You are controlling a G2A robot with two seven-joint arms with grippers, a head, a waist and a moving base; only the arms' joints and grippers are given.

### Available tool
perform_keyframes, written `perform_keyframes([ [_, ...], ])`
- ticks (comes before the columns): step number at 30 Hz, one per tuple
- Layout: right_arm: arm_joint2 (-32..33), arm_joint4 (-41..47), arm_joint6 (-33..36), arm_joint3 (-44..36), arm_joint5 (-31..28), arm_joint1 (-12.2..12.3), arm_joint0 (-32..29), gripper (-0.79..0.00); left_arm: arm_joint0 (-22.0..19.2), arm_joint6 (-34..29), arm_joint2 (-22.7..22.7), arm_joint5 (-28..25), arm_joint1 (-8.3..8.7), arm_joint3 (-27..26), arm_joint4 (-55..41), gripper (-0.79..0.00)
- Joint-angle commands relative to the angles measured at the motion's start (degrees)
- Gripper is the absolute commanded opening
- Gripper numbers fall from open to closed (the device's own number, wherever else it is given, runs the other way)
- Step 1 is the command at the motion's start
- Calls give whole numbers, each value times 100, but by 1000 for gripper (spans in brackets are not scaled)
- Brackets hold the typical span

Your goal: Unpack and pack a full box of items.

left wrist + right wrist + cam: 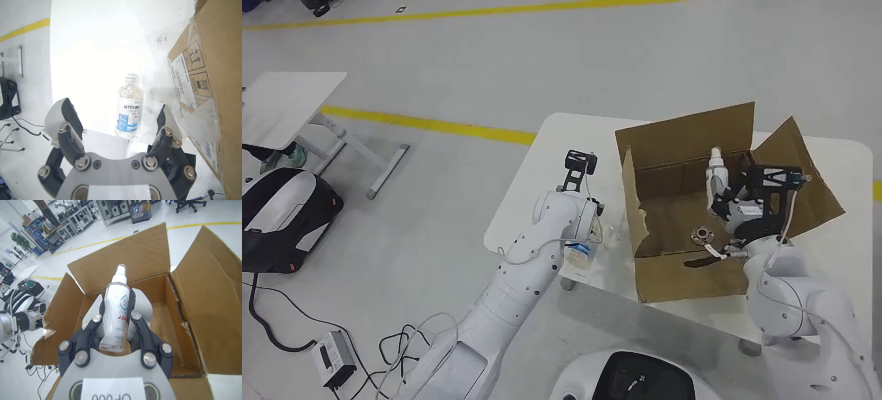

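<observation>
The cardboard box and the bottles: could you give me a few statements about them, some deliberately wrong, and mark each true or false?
1. The right gripper is shut on a white spray bottle. True.
2. The cardboard box has its flaps folded shut. False: the flaps stand open.
3. The left gripper grips the clear bottle. False: it is open, and the bottle stands free of it.
4. The clear bottle stands upright on the white table, outside the box. True.
</observation>
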Motion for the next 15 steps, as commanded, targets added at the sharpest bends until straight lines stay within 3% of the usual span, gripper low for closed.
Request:
perform_keyframes([
  [1, 3, -47, -165, -50, -10, 0, -72, -785, 0, 0, 0, 0, 0, 0, 0, 0],
  [15, 29, -39, -341, -69, 94, -9, -126, -785, 0, 0, 0, 0, 0, 0, 0, 0],
])
